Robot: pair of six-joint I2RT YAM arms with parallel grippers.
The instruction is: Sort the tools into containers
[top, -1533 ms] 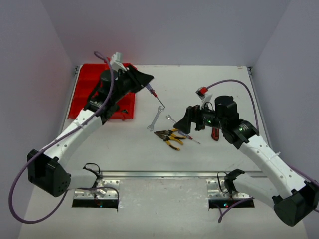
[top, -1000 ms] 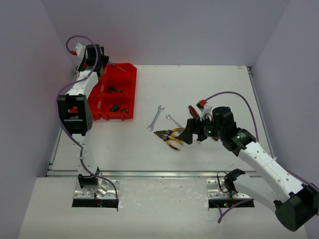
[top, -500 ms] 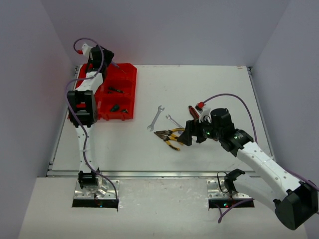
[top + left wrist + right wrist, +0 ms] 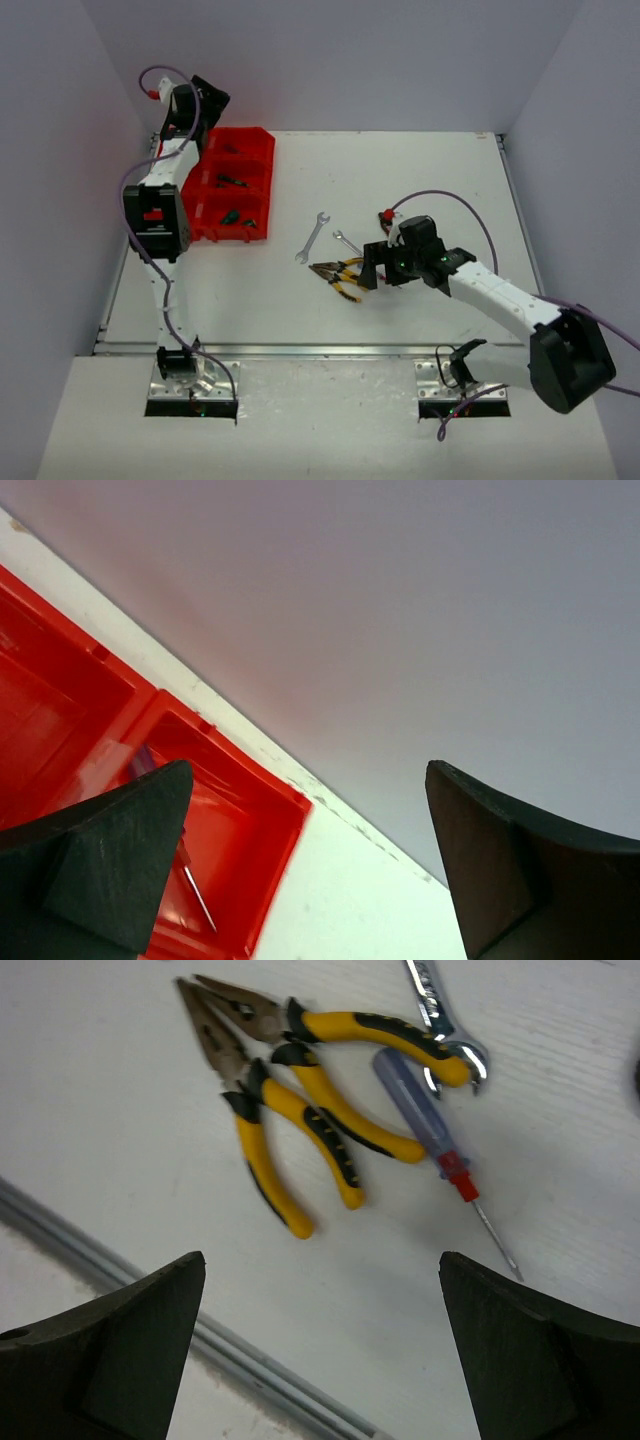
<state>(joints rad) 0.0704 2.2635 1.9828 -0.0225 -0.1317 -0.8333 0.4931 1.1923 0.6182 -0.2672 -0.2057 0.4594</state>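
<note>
The left gripper (image 4: 310,840) hangs over the far end of the bright red plastic organiser tray (image 4: 270,190), jaws spread wide and empty. Below it, a slim screwdriver shaft (image 4: 198,898) lies in a corner compartment. Small dark-handled tools (image 4: 233,181) lie in nearer compartments. The right gripper (image 4: 320,1350), equally wide and holding nothing, hovers above two yellow-and-black pliers (image 4: 300,1140) and a blue-handled, red-collared screwdriver (image 4: 420,1120) on the white bench (image 4: 430,170). A silver wrench (image 4: 312,237) lies just beyond them, to the left.
</note>
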